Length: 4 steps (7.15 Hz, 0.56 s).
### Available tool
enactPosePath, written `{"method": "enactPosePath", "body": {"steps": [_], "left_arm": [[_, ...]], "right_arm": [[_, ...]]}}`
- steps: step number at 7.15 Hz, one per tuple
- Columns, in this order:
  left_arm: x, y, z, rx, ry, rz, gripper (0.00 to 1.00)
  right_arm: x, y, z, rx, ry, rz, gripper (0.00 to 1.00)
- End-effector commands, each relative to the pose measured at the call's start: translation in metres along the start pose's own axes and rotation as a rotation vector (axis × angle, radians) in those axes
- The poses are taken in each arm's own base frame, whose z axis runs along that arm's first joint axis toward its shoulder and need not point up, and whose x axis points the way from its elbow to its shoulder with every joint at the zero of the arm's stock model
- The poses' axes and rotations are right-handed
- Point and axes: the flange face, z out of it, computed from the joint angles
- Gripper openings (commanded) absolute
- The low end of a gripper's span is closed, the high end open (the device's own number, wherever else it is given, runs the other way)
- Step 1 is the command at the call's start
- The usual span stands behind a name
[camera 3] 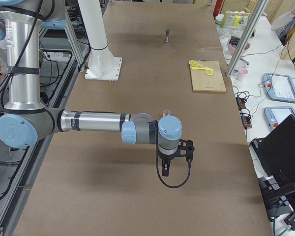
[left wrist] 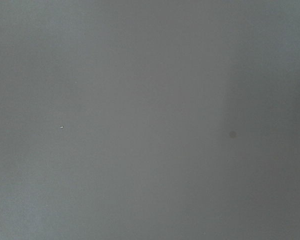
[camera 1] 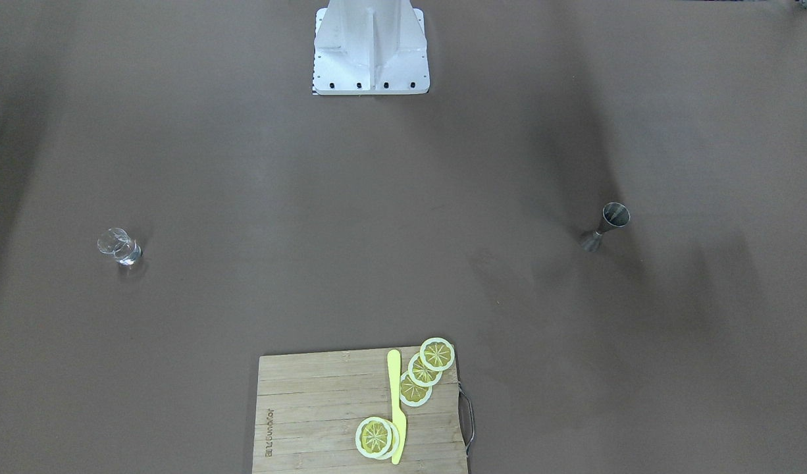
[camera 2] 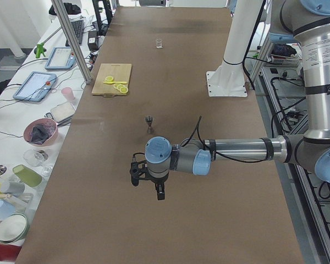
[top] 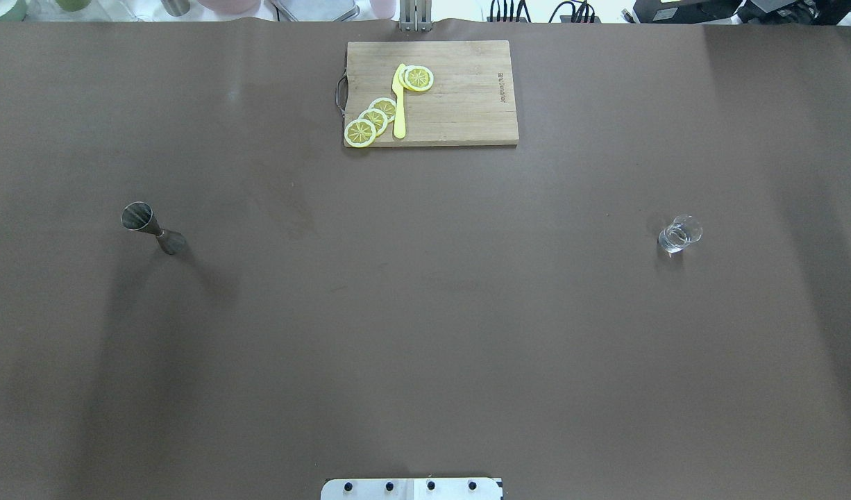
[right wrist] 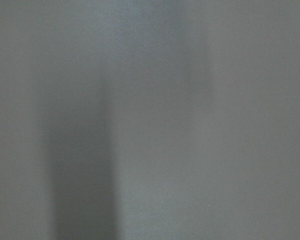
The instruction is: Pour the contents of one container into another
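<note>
The left gripper [camera 2: 160,194] hangs over the brown table [top: 425,312], pointing down at bare surface on the camera's side of the grey stainless-steel hourglass jigger [camera 2: 149,124]. It appears only in the left side view, so how far its jaws are parted cannot be told. The same holds for the right gripper [camera 3: 165,170], seen only in the right side view, hanging near the small clear rounded drinking glass [camera 3: 166,112], which peeks out behind its wrist. Neither touches either vessel.

The overhead and front views show no arm, but they lay out the table. The glass [top: 679,233] stands upright on the robot's right and the jigger [top: 153,228] upright on its left, well apart. Whether the glass [camera 1: 119,247] holds liquid cannot be told, and the jigger's [camera 1: 605,226] upper cup looks dark inside. At the far edge from the robot lies a wooden cutting board [top: 460,104] carrying a yellow plastic knife [top: 399,104] and lemon slices [top: 372,119]. Both wrist cameras show only blurred grey surface.
</note>
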Motion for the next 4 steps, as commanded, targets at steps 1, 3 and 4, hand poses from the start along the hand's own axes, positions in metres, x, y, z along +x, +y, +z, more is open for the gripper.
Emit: {"method": "enactPosePath", "body": {"steps": [1,3,4], "left_arm": [[0.0003,-0.0003,-0.0002,0.001,0.000,0.001,0.99],[0.0013,-0.0003,-0.0011,0.002,0.001,0.002,0.99],[0.0009,-0.0003,-0.0007,0.002,0.001,0.002,0.99]], "right_arm": [[-0.0013,0.0029,-0.0027,0.005,0.004,-0.004,1.00],[0.0030,0.0055,0.0011,-0.003,0.011,0.006,1.00],[0.0028,0.0054,0.0006,-0.002,0.014,0.007,1.00]]}}
